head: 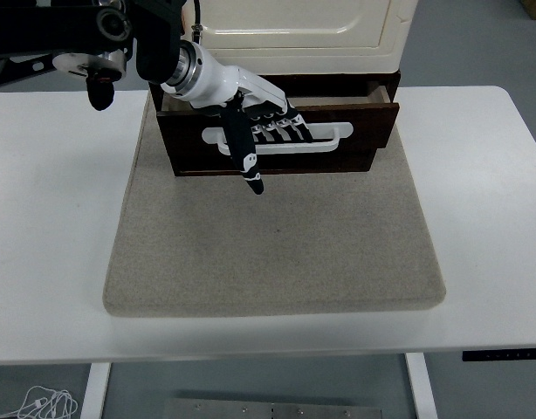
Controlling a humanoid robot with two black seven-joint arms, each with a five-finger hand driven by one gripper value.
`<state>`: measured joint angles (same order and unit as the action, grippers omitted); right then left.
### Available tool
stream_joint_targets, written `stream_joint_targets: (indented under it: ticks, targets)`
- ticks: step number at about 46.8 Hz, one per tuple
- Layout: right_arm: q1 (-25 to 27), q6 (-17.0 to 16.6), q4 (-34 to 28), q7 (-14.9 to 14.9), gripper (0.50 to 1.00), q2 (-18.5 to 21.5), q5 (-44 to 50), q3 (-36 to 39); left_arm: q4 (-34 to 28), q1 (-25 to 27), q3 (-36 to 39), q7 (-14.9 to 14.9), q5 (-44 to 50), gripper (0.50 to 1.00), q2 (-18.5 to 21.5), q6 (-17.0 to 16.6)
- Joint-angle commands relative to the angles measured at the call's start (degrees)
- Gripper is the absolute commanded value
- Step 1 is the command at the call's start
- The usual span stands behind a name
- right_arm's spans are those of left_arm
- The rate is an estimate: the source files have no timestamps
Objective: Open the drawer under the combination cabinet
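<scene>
Head view: my left hand [255, 122] has its fingers hooked through the white handle [325, 140] of the dark drawer [364, 118], thumb hanging down in front. The drawer sits under the cream cabinet [294, 26], slid partway out over the grey mat [277, 244]. I'm mid-pull; next is a straight draw toward me, grip held.

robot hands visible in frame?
1: the left hand, fingers hooked in the white handle of the dark drawer. Right hand is out of view.
</scene>
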<state>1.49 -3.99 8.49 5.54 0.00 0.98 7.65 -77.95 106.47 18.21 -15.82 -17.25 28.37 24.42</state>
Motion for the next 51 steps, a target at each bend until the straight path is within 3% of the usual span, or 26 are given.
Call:
stream_joint_targets:
  ticks: [1,37,51]
  targets:
    - [0.0,-0.1,-0.1,0.0,0.926,0.0,0.0,0.0,0.0,0.1,-0.4,0.0,0.0,1.0,0.1,1.1]
    - [0.0,-0.1,0.0,0.0,0.926,0.0,0.0,0.0,-0.4,0.8,-4.3,-0.1,0.7,1.0,2.1,8.3]
    - [0.0,-0.1,-0.1,0.0,0.928,0.0,0.0,0.0,-2.3,0.8,-13.9,0.2,5.2,1.0,4.1,9.6]
